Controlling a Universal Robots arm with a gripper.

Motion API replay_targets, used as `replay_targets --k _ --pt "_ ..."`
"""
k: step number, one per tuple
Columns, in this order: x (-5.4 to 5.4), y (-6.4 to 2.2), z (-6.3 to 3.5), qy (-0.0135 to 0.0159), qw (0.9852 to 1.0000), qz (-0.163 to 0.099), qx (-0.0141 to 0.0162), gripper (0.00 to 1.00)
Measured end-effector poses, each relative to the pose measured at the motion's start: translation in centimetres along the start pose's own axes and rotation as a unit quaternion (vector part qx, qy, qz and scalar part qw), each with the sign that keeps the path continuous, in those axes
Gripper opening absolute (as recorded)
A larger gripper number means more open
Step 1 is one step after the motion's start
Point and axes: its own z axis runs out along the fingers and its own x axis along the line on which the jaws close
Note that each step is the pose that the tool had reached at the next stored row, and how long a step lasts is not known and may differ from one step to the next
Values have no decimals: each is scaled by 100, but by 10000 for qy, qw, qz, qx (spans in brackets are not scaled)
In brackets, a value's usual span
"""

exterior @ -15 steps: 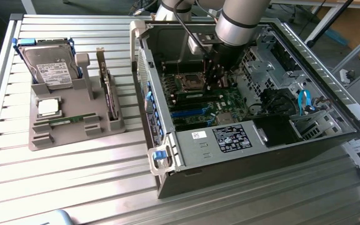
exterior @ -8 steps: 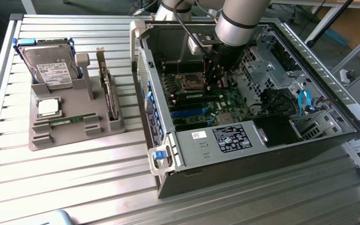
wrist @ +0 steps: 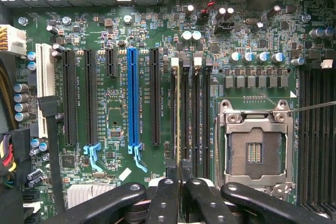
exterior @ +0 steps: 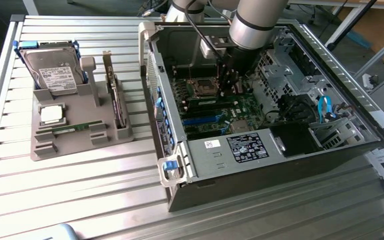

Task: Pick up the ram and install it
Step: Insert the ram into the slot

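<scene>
fingers of the gripper are drawn almost together, clamped on the near end of the ram. from the wrist it appears edge-on, as one thin tan line running away from the fingertips. it lies in line with the dark memory slots, between the long expansion slots and the open processor socket. whether its lower edge is already seated or just above a slot cannot be told.

in the exterior view the gripper reaches down into the open computer case, close over the motherboard. on the exterior view's left, well apart from the case, a grey tray carries a hard drive. a thin green strip also lies on the tray; it may be a second stick, but it is too small to tell.

as a judgement, the ram is light and stiff but fragile. it is a thin board that would crack if twisted, with contacts along one long edge that should not be touched. it is best held by its flat faces near the upper edge, square to the slot.
</scene>
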Motion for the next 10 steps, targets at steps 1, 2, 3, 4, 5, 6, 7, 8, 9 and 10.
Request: replay_targets --k 1,2,3,4,5,6,7,8,9,10 --pt "0 0 0 0 10000 0 -1 12" --pt "0 -5 0 0 10000 -1 -12 12" --pt "0 -9 0 0 10000 0 -25 12" --pt "0 -11 0 0 10000 0 -31 12" --pt "0 -11 0 0 10000 0 -31 12" --pt "0 -11 0 0 10000 0 -31 12" --pt "0 -11 0 0 10000 1 -31 12" --pt "0 -11 0 1 10000 4 -31 12" --pt "0 -12 0 0 10000 12 -31 12" --pt "0 -12 0 0 10000 16 -31 12"
